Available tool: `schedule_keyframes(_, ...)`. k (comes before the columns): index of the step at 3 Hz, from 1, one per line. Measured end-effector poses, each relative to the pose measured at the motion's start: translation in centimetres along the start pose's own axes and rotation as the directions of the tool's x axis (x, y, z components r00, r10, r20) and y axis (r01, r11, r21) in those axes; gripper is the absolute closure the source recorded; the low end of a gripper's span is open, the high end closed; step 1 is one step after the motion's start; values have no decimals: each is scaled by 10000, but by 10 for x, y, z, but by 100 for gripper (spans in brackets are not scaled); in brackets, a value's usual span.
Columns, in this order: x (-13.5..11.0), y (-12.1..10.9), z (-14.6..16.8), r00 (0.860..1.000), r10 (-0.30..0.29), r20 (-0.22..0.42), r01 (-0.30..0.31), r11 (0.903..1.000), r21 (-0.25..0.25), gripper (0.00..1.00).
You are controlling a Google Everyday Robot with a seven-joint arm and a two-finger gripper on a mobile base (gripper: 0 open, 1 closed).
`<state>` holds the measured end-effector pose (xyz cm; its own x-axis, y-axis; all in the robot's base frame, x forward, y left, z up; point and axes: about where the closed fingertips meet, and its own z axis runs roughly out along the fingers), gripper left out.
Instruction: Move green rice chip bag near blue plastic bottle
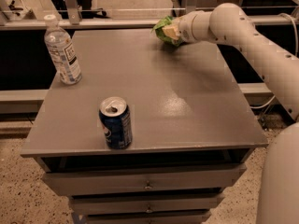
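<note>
The green rice chip bag (162, 28) is at the far right back of the grey table (187, 101), bunched up at the end of my arm. My gripper (171, 32) is shut on the bag, with a pale finger (171, 31) pressed against its right side. The bag looks just off the table top. The blue plastic bottle (62, 50), clear with a white cap and white label, stands upright at the far left of the table, well apart from the bag.
A blue soda can (115, 122), opened, stands near the table's front edge, left of centre. Drawers (148, 183) sit below the table top. A rail and dark furniture run behind the table. My white arm (252, 41) crosses the right side.
</note>
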<state>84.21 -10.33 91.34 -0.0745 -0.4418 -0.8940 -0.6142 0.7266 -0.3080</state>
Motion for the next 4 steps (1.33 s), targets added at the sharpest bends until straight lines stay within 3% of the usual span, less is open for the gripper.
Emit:
schedule_keyframes(1,-22,25,-19,9974,-499,521,548,9937,-976,100)
schedule_keyframes(2,-41,81,-44,9777,-1653,1295,1941,9470,-2560,100)
schedule_keyframes(3,-45,125,-62,9512,-2608,1649,3032,8895,-3419,100)
schedule_keyframes(4,-45,130,-62,9463,-2745,1707,3188,8799,-3523,100)
